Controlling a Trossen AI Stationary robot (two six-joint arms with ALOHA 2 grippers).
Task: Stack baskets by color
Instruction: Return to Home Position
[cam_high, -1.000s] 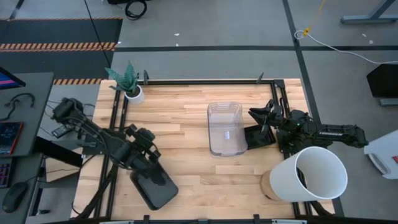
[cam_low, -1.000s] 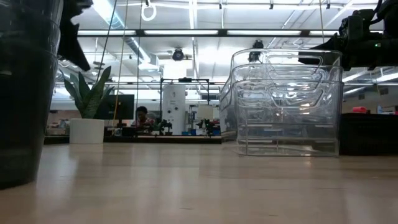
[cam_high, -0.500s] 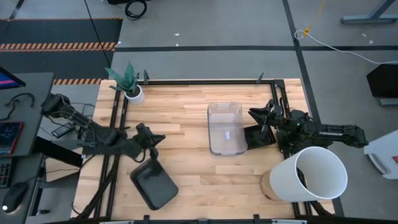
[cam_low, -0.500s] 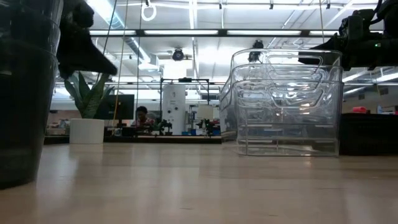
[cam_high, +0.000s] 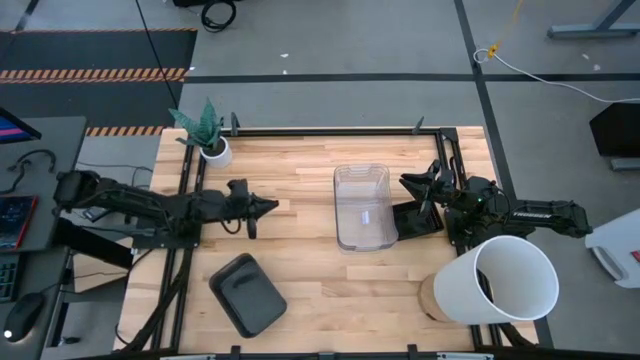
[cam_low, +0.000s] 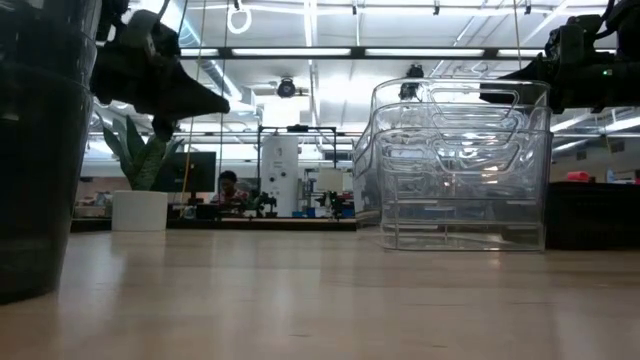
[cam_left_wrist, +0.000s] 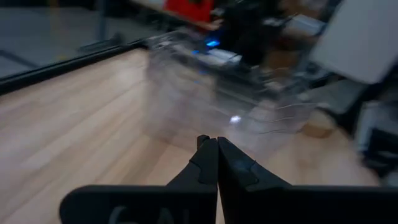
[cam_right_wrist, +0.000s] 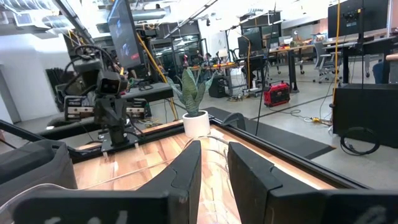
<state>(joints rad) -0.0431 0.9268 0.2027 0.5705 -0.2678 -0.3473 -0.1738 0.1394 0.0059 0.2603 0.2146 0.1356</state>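
A stack of clear baskets stands on its bottom at the table's middle; the low view shows the same stack. A dark grey basket lies flat near the front left. A black basket sits just right of the clear stack. My left gripper is shut and holds nothing. It points level toward the clear stack from the left, above the table. My right gripper hovers open by the clear stack's far right corner, with nothing between its fingers.
A big white bucket stands at the front right corner. A small white plant pot is at the far left corner. Black frame rails run along the table's edges. Bare wood lies between my left gripper and the clear stack.
My left gripper has gone from above the dark grey basket toward the table's far edge. It has tipped from pointing down to pointing level toward the clear stack. The dark grey basket has stayed on the table.
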